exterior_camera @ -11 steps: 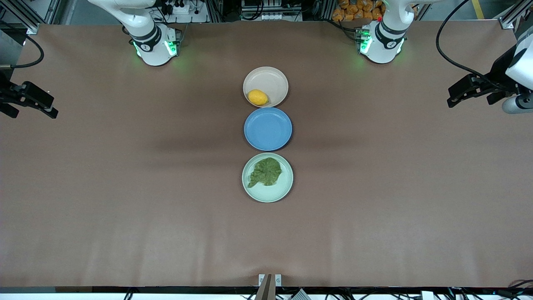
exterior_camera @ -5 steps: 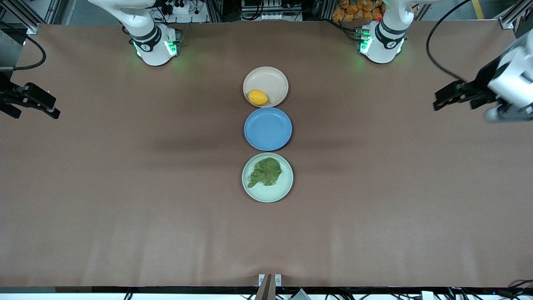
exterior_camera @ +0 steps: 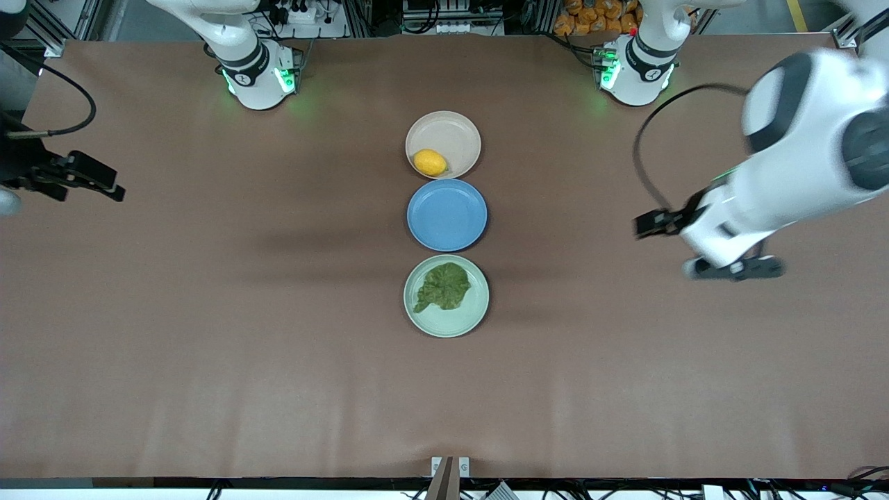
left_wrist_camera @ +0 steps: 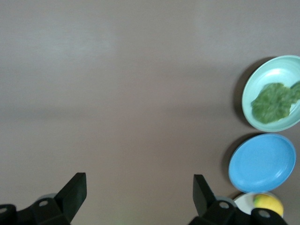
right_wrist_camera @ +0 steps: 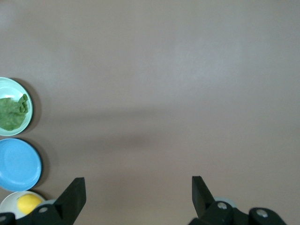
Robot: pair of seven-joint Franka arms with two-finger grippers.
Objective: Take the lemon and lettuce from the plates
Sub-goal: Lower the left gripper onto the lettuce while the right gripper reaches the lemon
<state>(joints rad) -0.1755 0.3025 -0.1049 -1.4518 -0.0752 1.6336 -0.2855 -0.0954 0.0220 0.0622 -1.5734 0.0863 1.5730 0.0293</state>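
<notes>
The lemon (exterior_camera: 430, 162) lies on the beige plate (exterior_camera: 455, 130), the plate nearest the robots' bases. The lettuce (exterior_camera: 444, 286) lies on the mint green plate (exterior_camera: 451, 325), the plate nearest the front camera. My left gripper (exterior_camera: 649, 226) is open and empty, up over bare table toward the left arm's end, well apart from the plates. My right gripper (exterior_camera: 97, 182) is open and empty over the right arm's end of the table. The left wrist view shows the lettuce (left_wrist_camera: 272, 102) and the lemon (left_wrist_camera: 268, 203) past my open left gripper (left_wrist_camera: 139, 180). The right wrist view shows the lettuce (right_wrist_camera: 11, 112), the lemon (right_wrist_camera: 28, 203) and my open right gripper (right_wrist_camera: 138, 183).
An empty blue plate (exterior_camera: 446, 215) sits between the two task plates, in one line down the middle of the brown table (exterior_camera: 208, 312). The arm bases stand along the table's edge farthest from the front camera.
My left arm has swung in from the table's end toward the plates. My right gripper has shifted a little toward the middle. The plates, lemon and lettuce have not moved.
</notes>
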